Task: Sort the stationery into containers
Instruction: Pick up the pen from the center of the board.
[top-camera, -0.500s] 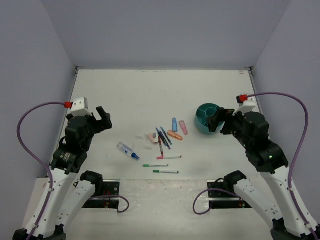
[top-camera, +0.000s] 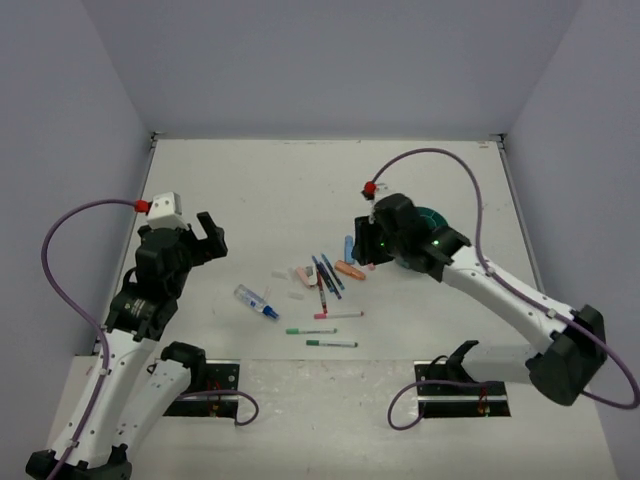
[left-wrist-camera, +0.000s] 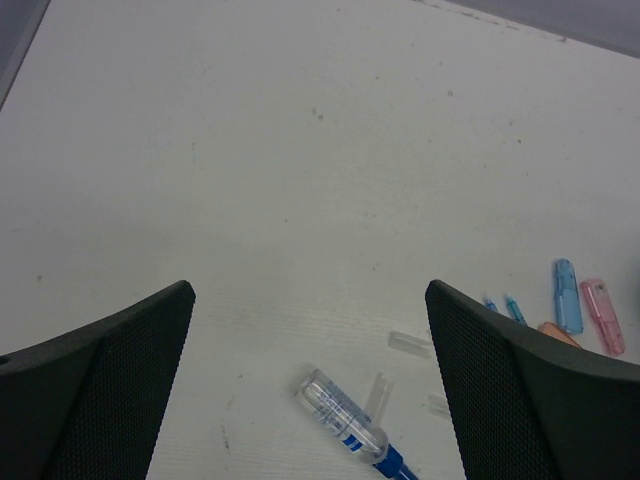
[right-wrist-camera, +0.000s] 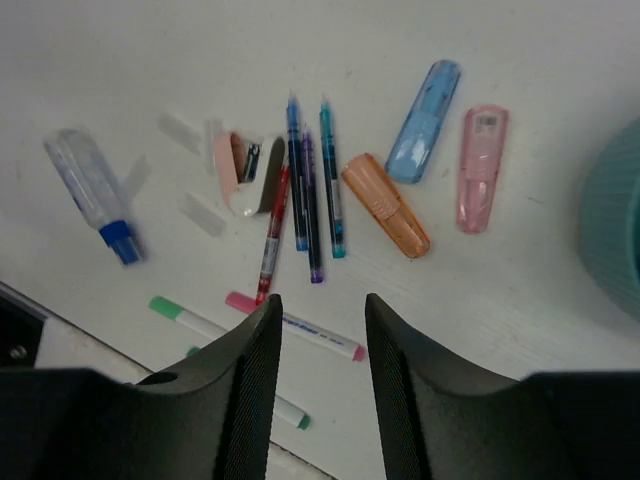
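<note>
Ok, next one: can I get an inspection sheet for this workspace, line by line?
Surface: white table, a few faint specks.
Job's things: teal cup right of the pile, largely hidden by the right arm in the top view, inside not visible. Blue highlighter, pink highlighter, orange highlighter, pens and blue-capped tube lie loose on the table.
Clutter: pink-and-white stapler and small clear strips.
Grippers: left gripper wide open, empty; right gripper jaws apart, empty, above the pile's far edge.
Cables: left purple cable and right purple cable loop in the air, off the items.
Surroundings: plain grey walls; nothing else seen.
</note>
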